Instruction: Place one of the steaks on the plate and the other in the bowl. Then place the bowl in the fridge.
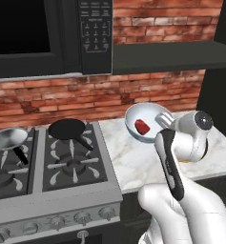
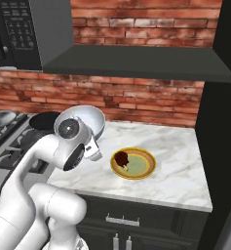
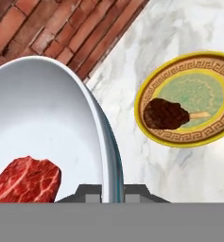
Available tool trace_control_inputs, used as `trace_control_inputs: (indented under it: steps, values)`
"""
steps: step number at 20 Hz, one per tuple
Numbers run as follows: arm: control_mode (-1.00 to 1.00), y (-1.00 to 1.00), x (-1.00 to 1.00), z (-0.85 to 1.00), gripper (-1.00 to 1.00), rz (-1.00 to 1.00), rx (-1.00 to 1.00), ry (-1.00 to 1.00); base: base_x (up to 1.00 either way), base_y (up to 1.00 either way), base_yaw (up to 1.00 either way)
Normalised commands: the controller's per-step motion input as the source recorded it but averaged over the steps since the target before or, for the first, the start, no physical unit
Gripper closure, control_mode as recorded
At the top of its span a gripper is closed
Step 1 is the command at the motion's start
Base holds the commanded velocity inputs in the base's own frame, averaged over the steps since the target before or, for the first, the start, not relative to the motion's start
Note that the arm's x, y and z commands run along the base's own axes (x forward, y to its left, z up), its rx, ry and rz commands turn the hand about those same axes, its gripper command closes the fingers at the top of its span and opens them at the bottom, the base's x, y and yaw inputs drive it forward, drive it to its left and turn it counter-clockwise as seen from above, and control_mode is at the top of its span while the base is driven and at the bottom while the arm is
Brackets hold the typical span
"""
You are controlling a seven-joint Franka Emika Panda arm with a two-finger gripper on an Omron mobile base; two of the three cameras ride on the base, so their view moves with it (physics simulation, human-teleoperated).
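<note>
Both steaks were placed — the red steak (image 3: pixel 26 178) lay in the bowl (image 3: pixel 47 108), the brown steak (image 3: pixel 164 114) on the plate (image 3: pixel 179 139) just beyond. The pincer (image 3: pixel 112 191) pinched the bowl's rim, lifted off the surface (image 3: pixel 179 28) — only the fridge trip remained.

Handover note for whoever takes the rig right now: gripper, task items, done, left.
Gripper: fingers straddle the bowl's rim, one inside, one outside; looks clamped on it.
Bowl: tilted, apparently lifted off the marble counter, red steak inside.
Plate: on the counter right of the bowl, brown steak on its left edge.
Two frying pans sit on the stove.
Done: one steak on the plate, the other in the bowl.
Left: carry the bowl to the fridge and set it inside. Keep the bowl level enough that the steak stays in.
</note>
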Motion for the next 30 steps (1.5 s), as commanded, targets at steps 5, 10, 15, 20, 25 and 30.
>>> trace_control_inputs:
  steps: [5, 10, 15, 20, 25, 30]
  values:
    - [-1.00, 0.22, -0.37, 0.09, 1.00, -0.29, 0.04, 0.00, 0.00, 0.00, 0.00]
    - [-1.00, 0.00, -0.63, 0.13, 1.00, -0.08, 0.16, -0.02, 0.00, 0.00, 0.00]
    - [-1.00, 0.00, -0.57, 0.28, 1.00, -0.01, 0.11, -0.12, 0.00, 0.00, 0.00]
    - [-1.00, 0.01, -0.69, 0.22, 1.00, 0.00, 0.10, -0.11, 0.00, 0.00, 0.00]
    - [1.00, 0.12, -0.43, 0.03, 1.00, 0.00, 0.00, -0.02, -0.38, 0.07, 0.00]
    - [1.00, 0.00, 0.00, 0.00, 1.00, 0.00, 0.00, 0.00, -1.00, 0.00, 0.00]
